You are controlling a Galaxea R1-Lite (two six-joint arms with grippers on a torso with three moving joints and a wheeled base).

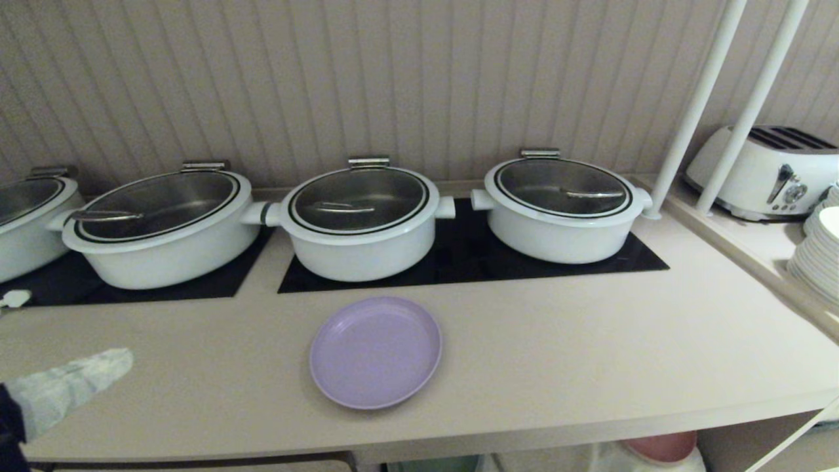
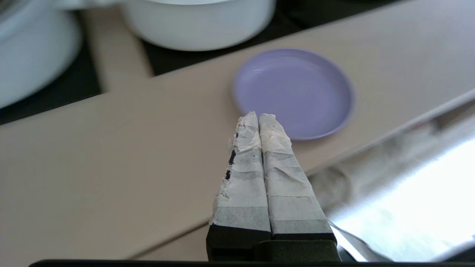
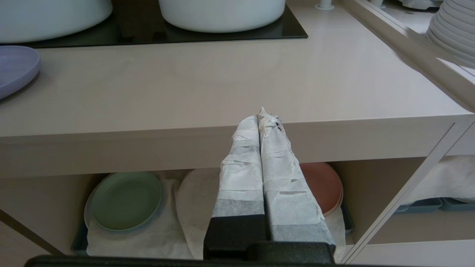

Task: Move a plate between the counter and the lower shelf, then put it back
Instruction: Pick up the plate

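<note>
**Left arm reaching for the plate**

Head view: the lavender plate (image 1: 375, 351) lies on the counter (image 1: 590, 347), before the middle pot (image 1: 362, 219); the left gripper (image 1: 98, 370) is well apart.

Left wrist view: fingers pressed together; they must spread before grasping the rim.

Right wrist view: the right gripper (image 3: 261, 120), fingers together, is parked before the lower shelf (image 3: 174, 222).

You see the left gripper (image 2: 258, 115) as two tapered fingers wrapped in wrinkled white tape, frayed at the tips, with black patches along one edge. Grey bands cross the wrap. The base block is black. The right gripper (image 3: 261, 115) looks alike: white creased wrap, torn tip, black mount.
</note>
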